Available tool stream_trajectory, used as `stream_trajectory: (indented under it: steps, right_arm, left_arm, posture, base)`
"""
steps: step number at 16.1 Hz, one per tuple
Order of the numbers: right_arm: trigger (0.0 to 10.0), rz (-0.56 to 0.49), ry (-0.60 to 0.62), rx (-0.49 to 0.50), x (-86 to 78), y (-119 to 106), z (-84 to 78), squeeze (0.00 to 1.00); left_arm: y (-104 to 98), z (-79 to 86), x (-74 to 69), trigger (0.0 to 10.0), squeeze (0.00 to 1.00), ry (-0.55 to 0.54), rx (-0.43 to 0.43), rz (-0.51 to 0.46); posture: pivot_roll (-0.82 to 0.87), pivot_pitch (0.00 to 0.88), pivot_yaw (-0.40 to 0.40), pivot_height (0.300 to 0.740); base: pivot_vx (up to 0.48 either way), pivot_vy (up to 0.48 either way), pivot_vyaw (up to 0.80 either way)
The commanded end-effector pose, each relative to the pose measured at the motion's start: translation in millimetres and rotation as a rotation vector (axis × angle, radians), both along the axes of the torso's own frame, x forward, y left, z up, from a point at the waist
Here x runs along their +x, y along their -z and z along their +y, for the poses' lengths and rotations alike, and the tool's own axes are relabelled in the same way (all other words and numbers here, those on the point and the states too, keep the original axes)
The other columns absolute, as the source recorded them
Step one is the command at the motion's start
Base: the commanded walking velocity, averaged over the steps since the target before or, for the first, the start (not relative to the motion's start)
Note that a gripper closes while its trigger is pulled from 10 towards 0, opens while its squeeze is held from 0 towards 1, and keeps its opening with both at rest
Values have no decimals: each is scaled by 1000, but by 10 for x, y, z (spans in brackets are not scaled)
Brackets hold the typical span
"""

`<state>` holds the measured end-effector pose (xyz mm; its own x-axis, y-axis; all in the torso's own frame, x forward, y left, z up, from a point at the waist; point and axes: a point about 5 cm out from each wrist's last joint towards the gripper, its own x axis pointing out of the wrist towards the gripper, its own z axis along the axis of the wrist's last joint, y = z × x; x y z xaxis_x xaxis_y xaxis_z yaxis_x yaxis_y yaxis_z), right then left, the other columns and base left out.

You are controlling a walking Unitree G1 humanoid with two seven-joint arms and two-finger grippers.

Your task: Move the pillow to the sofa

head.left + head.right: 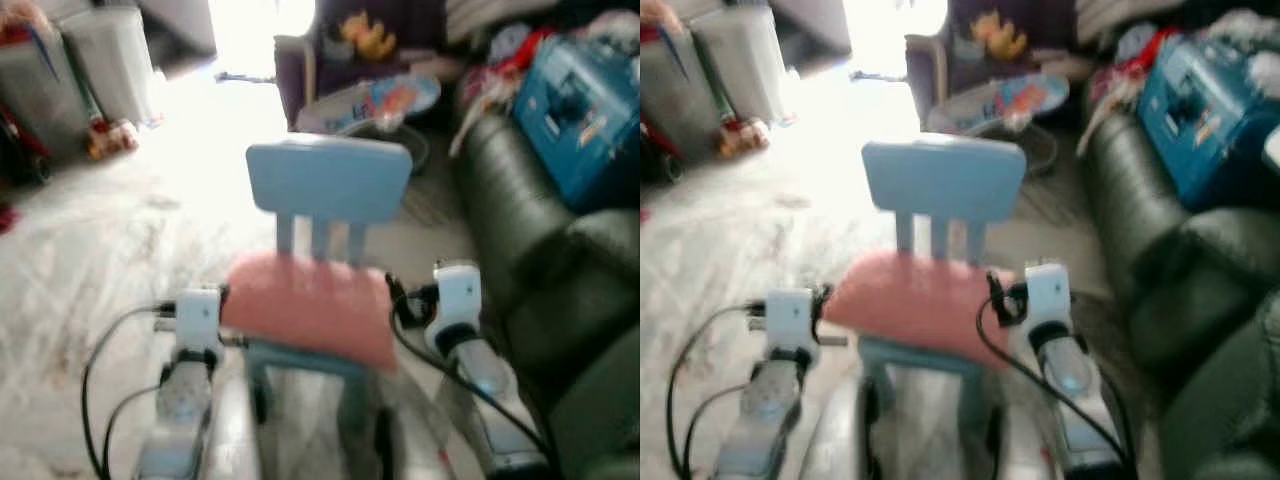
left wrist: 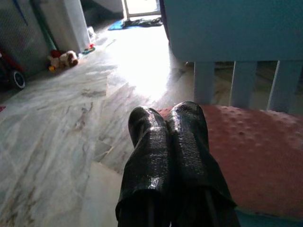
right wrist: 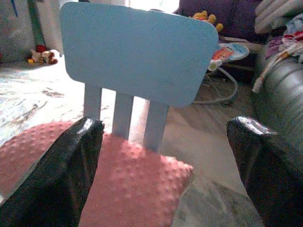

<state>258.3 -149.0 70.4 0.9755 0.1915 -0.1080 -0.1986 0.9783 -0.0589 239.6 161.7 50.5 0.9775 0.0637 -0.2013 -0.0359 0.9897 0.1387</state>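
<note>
A pink pillow (image 1: pixel 310 305) is lying on the seat of a small blue chair (image 1: pixel 328 180), with the dark sofa (image 1: pixel 545 260) standing just to the robot's right. The right gripper (image 3: pixel 165 156) is spreading its fingers wide around the pillow's near corner. The left gripper (image 2: pixel 166 124), fingers pressed together, is hovering at the pillow's left edge over the marble floor (image 1: pixel 110 250).

No text, label or number can be read; the markings on the blue box (image 1: pixel 585 110) above the sofa (image 1: pixel 540 250) are blurred.
</note>
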Motion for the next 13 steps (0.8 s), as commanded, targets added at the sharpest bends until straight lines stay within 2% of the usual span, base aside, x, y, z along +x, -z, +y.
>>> stream_trajectory:
  steps: [1, 4, 9, 13]
  right_arm:
    - [10000, -28, 1, -6, 46, -78, -25, 0]
    - [10000, -27, -12, 0, 58, -79, -8, 0]
    - [10000, -38, -20, 13, 45, -106, 5, 0]
    - [10000, -41, -21, 17, 39, -107, 9, 0]
  left_arm:
    - [-120, -12, 84, 10000, 0, -3, 7, -48]
    - [-125, -6, 92, 10000, 0, -13, 6, -50]
    - [-126, -2, 107, 10000, 0, -16, 13, -46]
    - [-124, 0, 116, 10000, 0, -19, 17, -44]
  posture:
    - [-26, 0, -33, 605]
    - [-24, 0, -34, 597]
    - [-30, 0, -29, 517]
    - [-30, 0, -27, 512]
  base:
    - [0, 0, 0]
    - [0, 0, 0]
    - [0, 0, 0]
    - [0, 240, 0]
